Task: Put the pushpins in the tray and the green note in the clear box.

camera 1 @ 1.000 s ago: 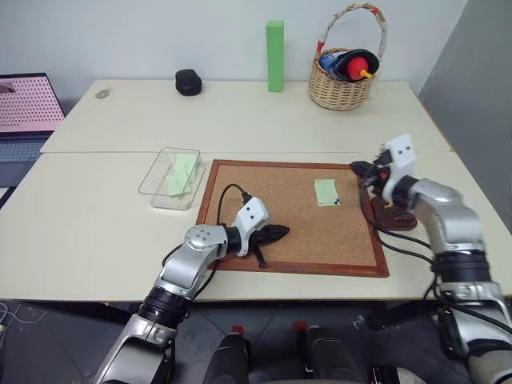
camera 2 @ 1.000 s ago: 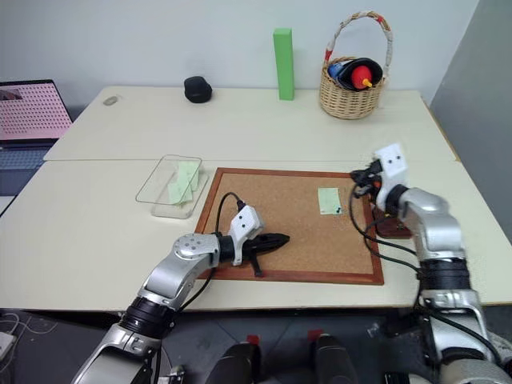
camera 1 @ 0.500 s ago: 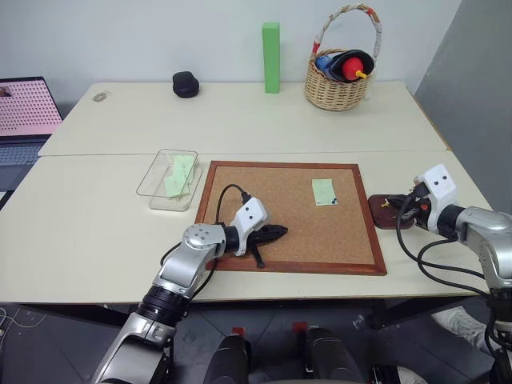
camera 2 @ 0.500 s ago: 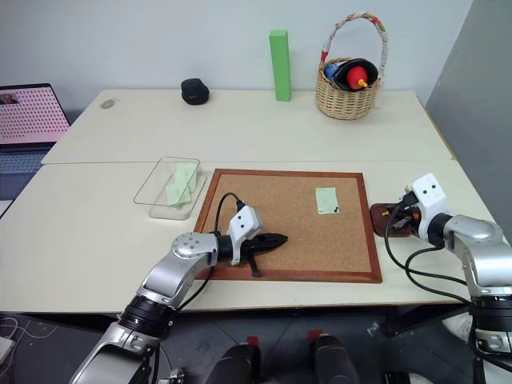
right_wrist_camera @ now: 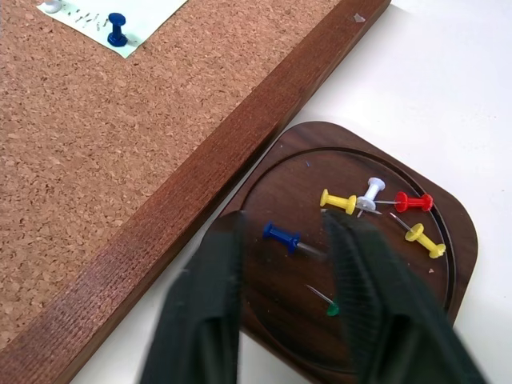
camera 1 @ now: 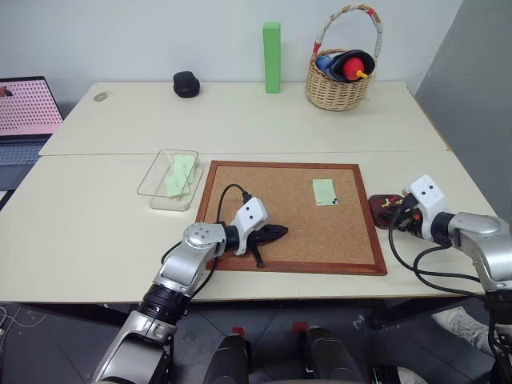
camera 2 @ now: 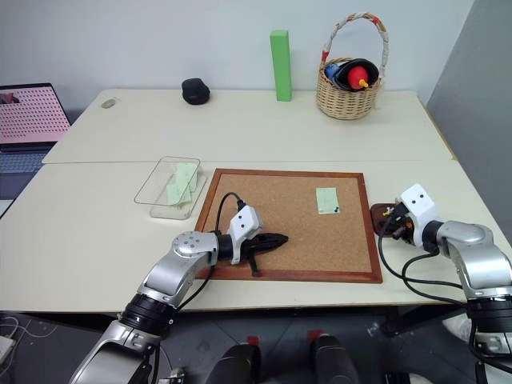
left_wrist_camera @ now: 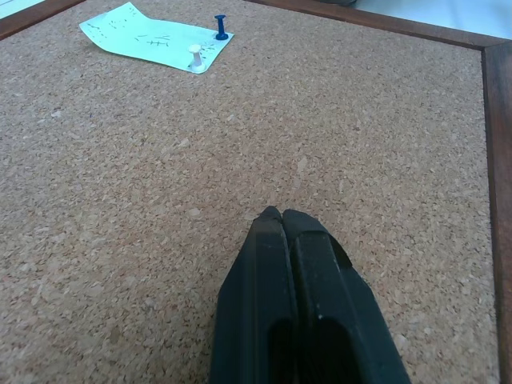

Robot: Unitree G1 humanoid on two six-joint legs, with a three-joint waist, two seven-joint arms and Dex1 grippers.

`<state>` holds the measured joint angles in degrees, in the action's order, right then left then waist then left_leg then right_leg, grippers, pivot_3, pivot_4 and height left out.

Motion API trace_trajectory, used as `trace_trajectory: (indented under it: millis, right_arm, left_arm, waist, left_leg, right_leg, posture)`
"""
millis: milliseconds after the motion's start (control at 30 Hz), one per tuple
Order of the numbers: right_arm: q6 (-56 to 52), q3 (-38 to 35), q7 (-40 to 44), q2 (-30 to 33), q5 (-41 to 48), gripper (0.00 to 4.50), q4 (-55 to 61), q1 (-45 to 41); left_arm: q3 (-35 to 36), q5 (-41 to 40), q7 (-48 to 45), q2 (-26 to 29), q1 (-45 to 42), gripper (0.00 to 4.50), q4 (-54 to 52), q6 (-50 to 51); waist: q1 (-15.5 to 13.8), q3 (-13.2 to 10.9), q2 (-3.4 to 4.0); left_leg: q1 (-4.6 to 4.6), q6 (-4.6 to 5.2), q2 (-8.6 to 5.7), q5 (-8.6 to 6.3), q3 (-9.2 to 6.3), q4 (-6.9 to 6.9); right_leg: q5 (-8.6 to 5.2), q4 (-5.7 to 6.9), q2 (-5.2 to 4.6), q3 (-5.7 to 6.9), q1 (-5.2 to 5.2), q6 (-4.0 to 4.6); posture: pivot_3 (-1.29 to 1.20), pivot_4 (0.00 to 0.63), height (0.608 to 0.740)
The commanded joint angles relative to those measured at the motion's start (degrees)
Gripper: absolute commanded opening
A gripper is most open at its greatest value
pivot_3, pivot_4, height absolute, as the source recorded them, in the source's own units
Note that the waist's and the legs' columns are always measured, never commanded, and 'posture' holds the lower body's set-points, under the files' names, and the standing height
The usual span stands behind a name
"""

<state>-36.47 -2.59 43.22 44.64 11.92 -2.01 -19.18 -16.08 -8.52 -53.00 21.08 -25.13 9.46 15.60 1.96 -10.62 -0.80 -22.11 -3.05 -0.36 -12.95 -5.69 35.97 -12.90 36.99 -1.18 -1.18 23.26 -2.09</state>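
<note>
We judge a pin pickup is under way: our right gripper [right_wrist_camera: 284, 308] hangs part-open over the tray [right_wrist_camera: 432, 320], a blue pushpin [right_wrist_camera: 281, 237] between its fingers, not yet gripped. The green note [left_wrist_camera: 152, 38] stays pinned on the corkboard [camera 1: 292, 240] by blue pin [left_wrist_camera: 221, 26] and white pin [left_wrist_camera: 194, 56]; the clear box [camera 1: 158, 188] sits beside the board. Our left gripper [left_wrist_camera: 278, 218], fingers shut and empty, rests on the cork.

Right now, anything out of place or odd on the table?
Nothing spilled or damaged. One thing stands out: the green note lies slightly askew on the corkboard, with a blue pushpin and a white pushpin in it. Loose pins lie scattered inside the tray, none outside it.
</note>
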Motion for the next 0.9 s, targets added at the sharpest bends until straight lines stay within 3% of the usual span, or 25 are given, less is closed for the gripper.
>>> trace_trajectory:
  millis: [33, 200, 433, 900]
  right_arm:
    - [0.29, -1.85, 0.16, 1.13, 0.28, 2.60, 0.70, -1.40]
    - [-0.89, -5.32, 0.70, 0.54, 3.77, 3.49, 1.76, -2.96]
    - [-0.64, -6.97, 1.42, -2.58, 8.33, 3.49, 1.83, -5.71]
    - [10.29, 3.47, -3.40, -15.40, 1.34, 3.49, -4.65, -9.47]
  left_arm:
    - [-1.27, 1.94, 0.16, 0.56, 1.02, 0.00, 2.05, 0.76]
    - [-1.26, 1.98, 0.05, 0.61, 0.94, 0.00, 2.33, 0.51]
    - [-1.33, 2.07, 0.02, 0.56, 0.96, 0.00, 2.49, 0.30]
    - [-1.18, 2.08, 0.13, 0.94, 1.17, 0.00, 1.87, 0.62]
  waist:
    - [0.00, 0.00, 0.00]
    - [0.00, 0.00, 0.00]
    - [0.00, 0.00, -0.01]
    - [0.01, 0.00, 0.00]
  left_leg:
    - [0.00, 0.00, 0.00, 0.00, 0.00, 0.00]
    - [0.00, 0.00, 0.00, 0.00, 0.01, 0.00]
    - [0.00, 0.00, 0.01, 0.00, -0.01, 0.00]
    - [0.00, 0.00, 0.01, 0.00, -0.03, -0.02]
  right_leg:
    - [0.00, 0.00, 0.00, 0.00, 0.00, 0.00]
    - [0.00, 0.00, 0.00, -0.01, 0.00, 0.00]
    - [0.00, 0.00, 0.00, 0.01, 0.00, 0.00]
    - [0.01, 0.00, 0.02, 0.03, 0.00, -0.01]
  posture:
    - [0.00, 0.150, 0.740]
    - [0.00, 0.150, 0.740]
    - [0.00, 0.150, 0.740]
    - [0.00, 0.150, 0.740]
